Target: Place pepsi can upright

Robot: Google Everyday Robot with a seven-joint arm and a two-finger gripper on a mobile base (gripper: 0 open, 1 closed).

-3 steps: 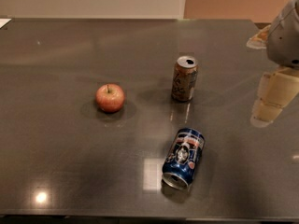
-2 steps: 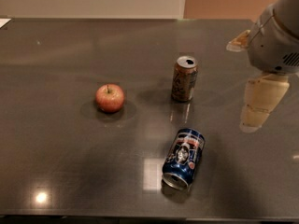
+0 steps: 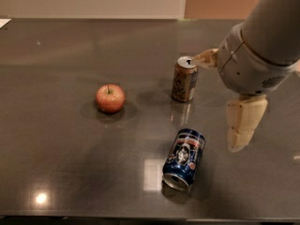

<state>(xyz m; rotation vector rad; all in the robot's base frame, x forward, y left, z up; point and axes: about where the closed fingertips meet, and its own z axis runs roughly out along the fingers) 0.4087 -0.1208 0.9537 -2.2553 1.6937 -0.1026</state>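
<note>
The pepsi can [image 3: 184, 159], dark blue with a red-and-white graphic, lies on its side on the dark table [image 3: 70, 163], its silver open end facing the front edge. My gripper [image 3: 214, 103] hangs to the right of and above it. It is open. One cream finger [image 3: 242, 123] points down just right of the can. The other finger [image 3: 205, 58] reaches toward the top of the brown-gold can [image 3: 183, 79]. Nothing is held.
The brown-gold can stands upright behind the pepsi can. A red apple [image 3: 110, 98] sits to the left of centre. The table's front edge runs just below the pepsi can.
The arm has moved left and toward the cans, coming from the table's right side. The gripper now hangs beside the brown-gold can. The cans and the apple have not moved.
</note>
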